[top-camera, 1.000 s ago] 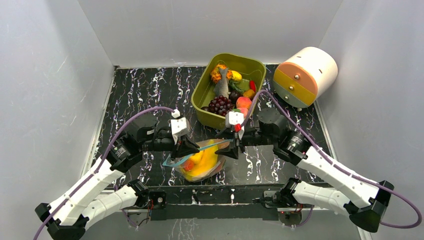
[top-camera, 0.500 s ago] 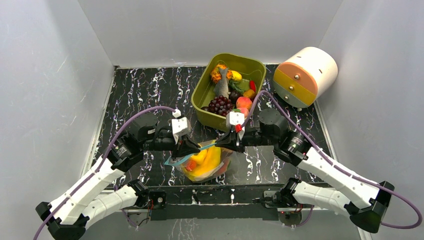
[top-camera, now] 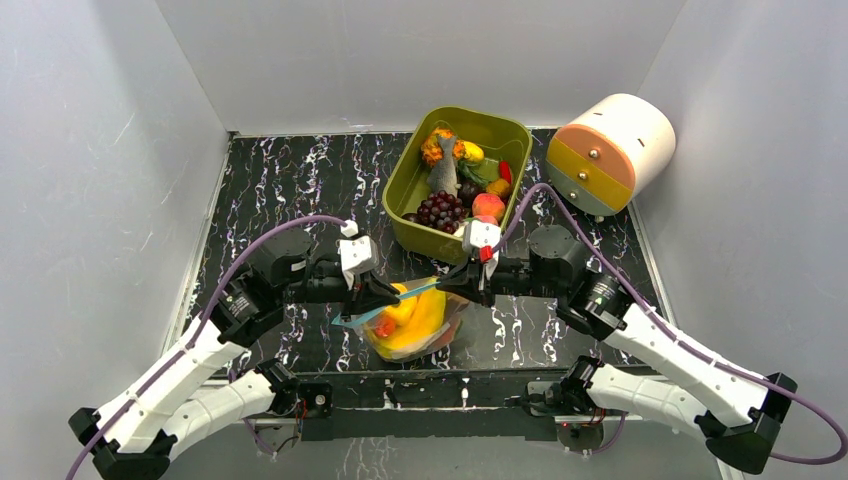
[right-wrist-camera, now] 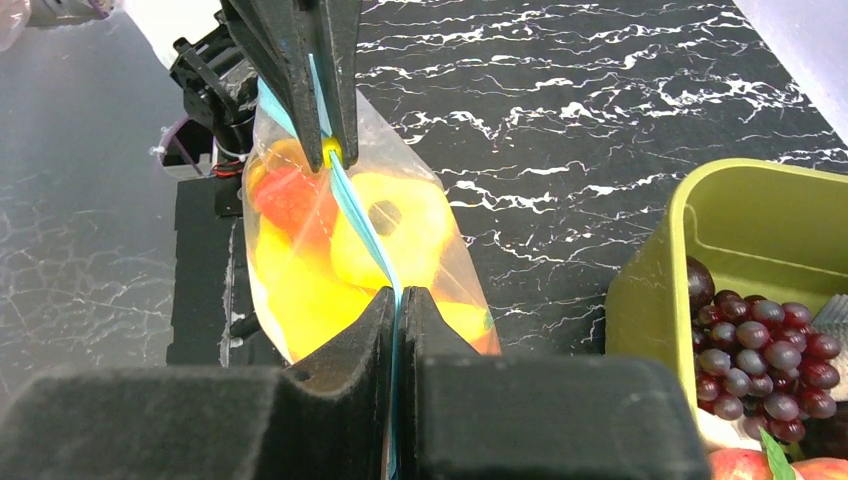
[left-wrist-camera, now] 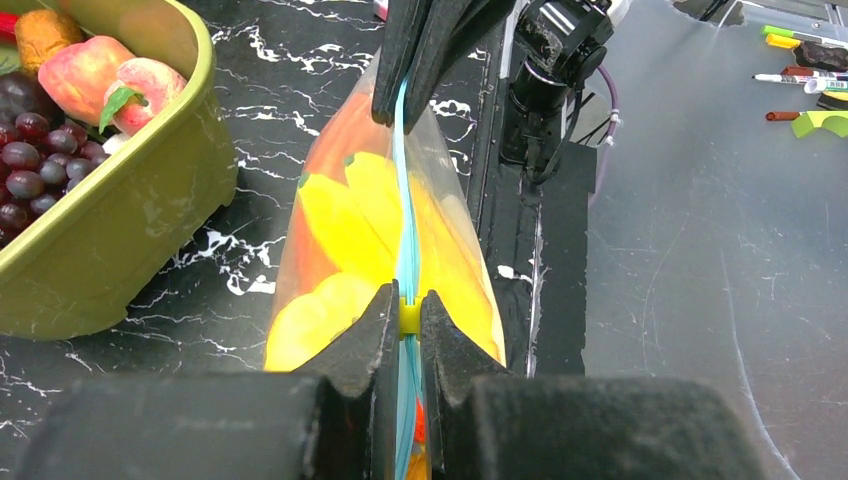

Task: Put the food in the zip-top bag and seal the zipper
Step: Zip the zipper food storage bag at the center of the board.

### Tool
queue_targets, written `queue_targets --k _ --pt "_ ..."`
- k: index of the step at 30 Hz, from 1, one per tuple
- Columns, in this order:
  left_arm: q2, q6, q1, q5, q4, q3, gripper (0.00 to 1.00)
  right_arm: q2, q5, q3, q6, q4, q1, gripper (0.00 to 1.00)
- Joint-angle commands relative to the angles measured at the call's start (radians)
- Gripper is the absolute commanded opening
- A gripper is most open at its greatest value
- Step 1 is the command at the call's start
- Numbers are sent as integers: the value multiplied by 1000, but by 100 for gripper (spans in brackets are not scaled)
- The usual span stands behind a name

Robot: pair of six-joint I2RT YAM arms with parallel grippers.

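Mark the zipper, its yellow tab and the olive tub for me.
zipper [left-wrist-camera: 404, 200], left wrist view, middle of the teal strip.
yellow tab [left-wrist-camera: 409, 316], left wrist view, its visible front face.
olive tub [left-wrist-camera: 130, 230], left wrist view, outer side wall.

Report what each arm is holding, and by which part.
Both hold the clear plastic zip-top bag by its teal-blue zipper strip: the left end effector pinches one end, at a small yellow tab; the right end effector pinches the other end.
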Motion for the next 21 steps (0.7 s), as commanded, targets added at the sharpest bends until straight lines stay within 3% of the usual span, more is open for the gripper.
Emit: queue_targets --k 1,21 --pt "-40 14 3 7 -55 7 0 -46 123 7 10 10 -10 0" --pt "-79 33 3 -27 -150 27 0 -99 283 2 49 -29 -10 0"
